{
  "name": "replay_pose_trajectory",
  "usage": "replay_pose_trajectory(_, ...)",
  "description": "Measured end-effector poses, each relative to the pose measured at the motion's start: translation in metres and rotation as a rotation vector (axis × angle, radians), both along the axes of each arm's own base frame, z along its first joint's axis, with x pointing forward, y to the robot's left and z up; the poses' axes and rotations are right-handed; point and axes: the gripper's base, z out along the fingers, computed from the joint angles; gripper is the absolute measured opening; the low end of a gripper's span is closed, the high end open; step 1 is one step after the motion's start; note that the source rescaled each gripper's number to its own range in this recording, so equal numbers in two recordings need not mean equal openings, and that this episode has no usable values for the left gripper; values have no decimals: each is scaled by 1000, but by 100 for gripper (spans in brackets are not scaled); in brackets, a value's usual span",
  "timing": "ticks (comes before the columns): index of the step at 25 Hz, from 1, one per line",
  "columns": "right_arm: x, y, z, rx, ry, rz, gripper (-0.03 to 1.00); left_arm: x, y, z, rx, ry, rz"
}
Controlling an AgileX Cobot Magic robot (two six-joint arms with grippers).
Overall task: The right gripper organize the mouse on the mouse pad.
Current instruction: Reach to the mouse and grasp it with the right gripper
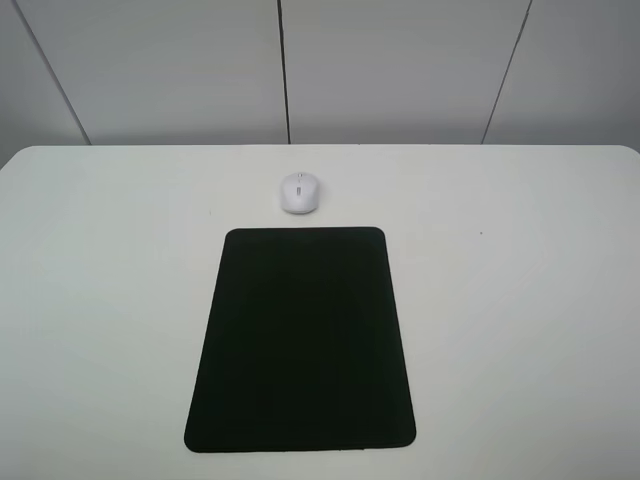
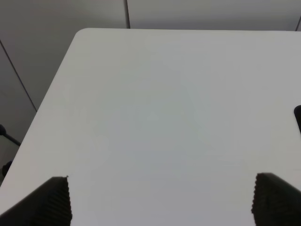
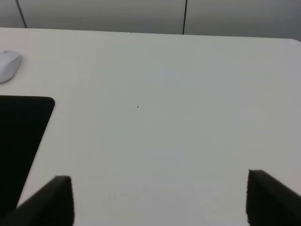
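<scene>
Mouse (image 1: 299, 192): on the white table (image 1: 100, 300), just past the mouse pad's (image 1: 300, 340) far edge, apart from it | long axis near-to-far, wheel end toward the wall | right gripper (image 3: 157, 193): fingers wide apart, empty | left gripper (image 2: 160, 195): likewise.

The left gripper (image 2: 160, 200) hangs above the white desk (image 2: 155, 117), its ribbed black fingertips (image 2: 56, 200) spread wide with nothing between them. A rounded desk corner lies ahead. A sliver of the black mouse pad (image 2: 298, 117) is visible.
</scene>
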Motion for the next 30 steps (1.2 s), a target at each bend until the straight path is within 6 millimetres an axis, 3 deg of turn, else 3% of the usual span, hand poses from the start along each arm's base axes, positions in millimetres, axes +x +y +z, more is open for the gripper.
replay_pose_trajectory(11, 1, 0, 0, 0, 4, 0, 61, 0, 0, 0, 0, 0, 0)
replay_pose_trajectory(15, 11, 0, 0, 11, 67, -7, 61, 0, 0, 0, 0, 0, 0)
replay_pose_trajectory(20, 42, -1, 10, 27, 186, -42, 64, 0, 0, 0, 0, 0, 0)
replay_pose_trajectory(26, 97, 1, 21, 29, 351, -51, 94, 0, 0, 0, 0, 0, 0)
replay_pose_trajectory(30, 138, 3, 20, 22, 434, -38, 100, 0, 0, 0, 0, 0, 0)
